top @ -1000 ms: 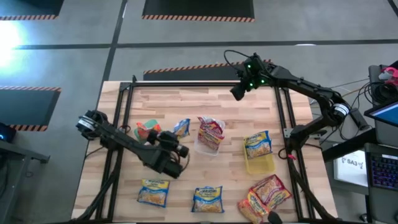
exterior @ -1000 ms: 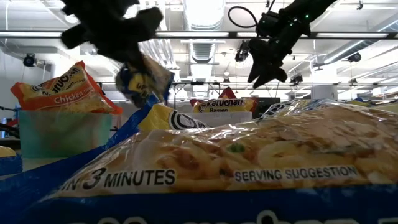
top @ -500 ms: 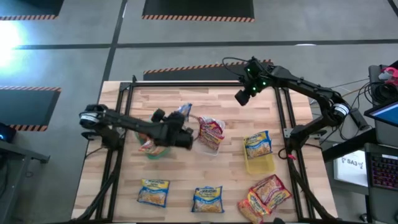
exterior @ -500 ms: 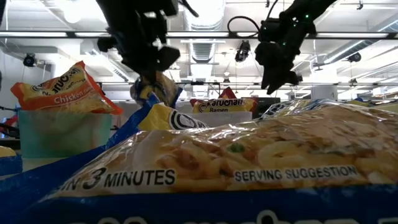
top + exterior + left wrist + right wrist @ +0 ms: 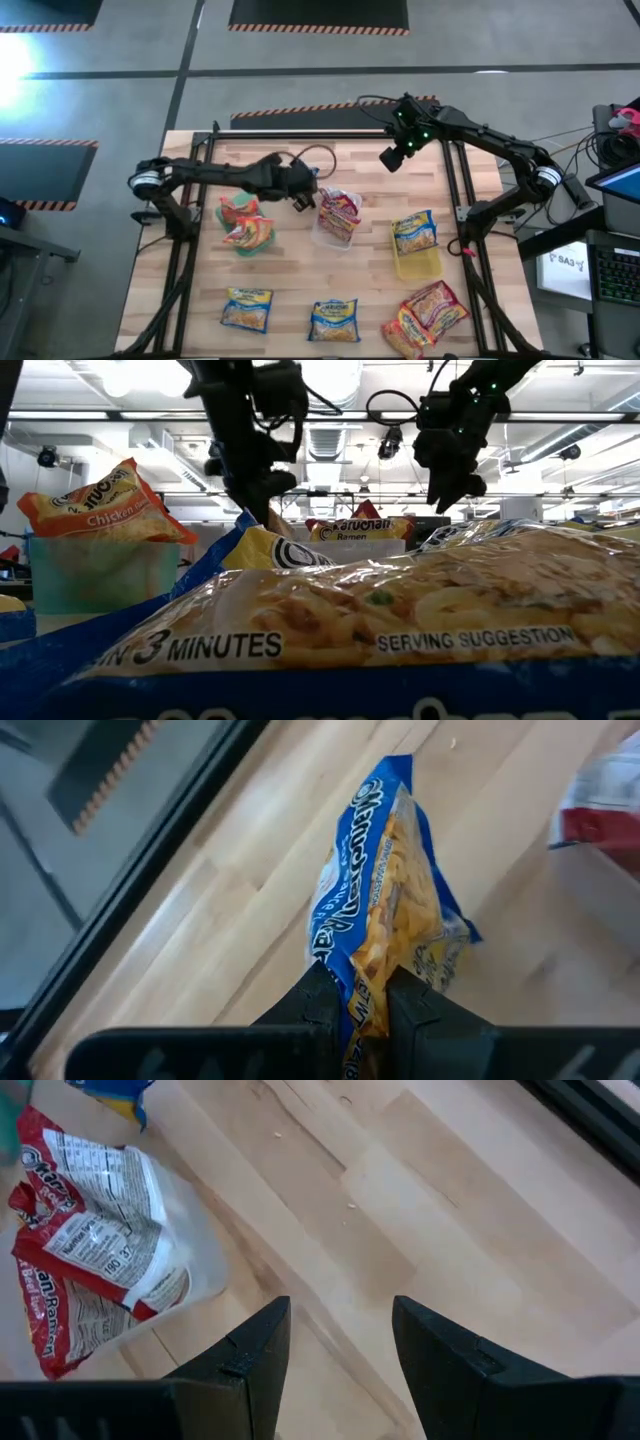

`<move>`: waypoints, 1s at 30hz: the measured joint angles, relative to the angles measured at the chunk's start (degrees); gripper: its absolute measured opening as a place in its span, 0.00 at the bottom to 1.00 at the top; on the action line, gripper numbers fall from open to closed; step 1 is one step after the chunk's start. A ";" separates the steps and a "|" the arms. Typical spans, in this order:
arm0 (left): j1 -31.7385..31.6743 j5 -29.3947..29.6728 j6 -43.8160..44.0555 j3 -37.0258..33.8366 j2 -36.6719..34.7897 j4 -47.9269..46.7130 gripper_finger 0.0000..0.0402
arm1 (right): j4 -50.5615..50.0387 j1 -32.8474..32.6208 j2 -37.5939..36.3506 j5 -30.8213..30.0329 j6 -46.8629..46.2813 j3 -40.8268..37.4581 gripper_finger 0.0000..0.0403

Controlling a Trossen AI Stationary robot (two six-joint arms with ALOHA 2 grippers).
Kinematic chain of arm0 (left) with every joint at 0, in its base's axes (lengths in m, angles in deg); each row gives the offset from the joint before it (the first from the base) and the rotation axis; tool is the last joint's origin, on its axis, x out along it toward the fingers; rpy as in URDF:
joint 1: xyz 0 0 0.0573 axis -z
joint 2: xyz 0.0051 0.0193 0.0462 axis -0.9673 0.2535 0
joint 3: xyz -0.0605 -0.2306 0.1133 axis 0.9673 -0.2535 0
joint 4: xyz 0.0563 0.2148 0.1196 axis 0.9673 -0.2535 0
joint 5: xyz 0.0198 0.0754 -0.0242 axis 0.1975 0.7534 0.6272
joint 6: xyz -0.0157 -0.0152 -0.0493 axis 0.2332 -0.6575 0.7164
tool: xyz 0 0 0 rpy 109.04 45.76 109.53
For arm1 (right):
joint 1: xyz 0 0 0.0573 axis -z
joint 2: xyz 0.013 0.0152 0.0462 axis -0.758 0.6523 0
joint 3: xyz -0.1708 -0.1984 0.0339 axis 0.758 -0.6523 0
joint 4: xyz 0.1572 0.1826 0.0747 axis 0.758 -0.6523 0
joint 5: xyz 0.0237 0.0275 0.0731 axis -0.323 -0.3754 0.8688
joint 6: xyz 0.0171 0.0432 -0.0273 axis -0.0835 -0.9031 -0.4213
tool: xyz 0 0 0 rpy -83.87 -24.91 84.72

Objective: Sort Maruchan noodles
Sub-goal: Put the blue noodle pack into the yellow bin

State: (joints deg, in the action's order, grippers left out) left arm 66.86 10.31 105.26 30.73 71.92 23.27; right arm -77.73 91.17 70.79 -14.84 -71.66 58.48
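Observation:
My left gripper hangs over the far middle of the table, just left of the clear bin, and is shut on a blue-yellow noodle packet. My right gripper is open and in the air over the bare far right part of the table. A red packet sits in the clear bin. Orange packets fill the green bin. A blue-yellow packet rests on the yellow bin. My left gripper pinches the blue-yellow packet by one short end between its two fingers. The rest of the packet reaches out past the fingertips. It is lifted clear of the wooden table top.
Two blue-yellow packets lie flat near the table's near edge, one of them filling the front of the low view. Orange and red packets lie at the near right corner. Black frame rails run along both sides.
My left arm has swung from the near middle of the table toward the far edge and a little right, past the green bin, carrying the blue-yellow packet with it. It now stands beside the clear bin.

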 joint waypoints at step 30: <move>-14.42 -29.83 -4.32 -5.32 -0.31 58.16 0.03 | 45.20 -0.02 -15.37 9.06 -6.15 -26.58 0.34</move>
State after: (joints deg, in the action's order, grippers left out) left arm 52.44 -19.52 100.94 25.41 71.61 81.44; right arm -32.53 91.15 55.42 -5.78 -77.81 31.90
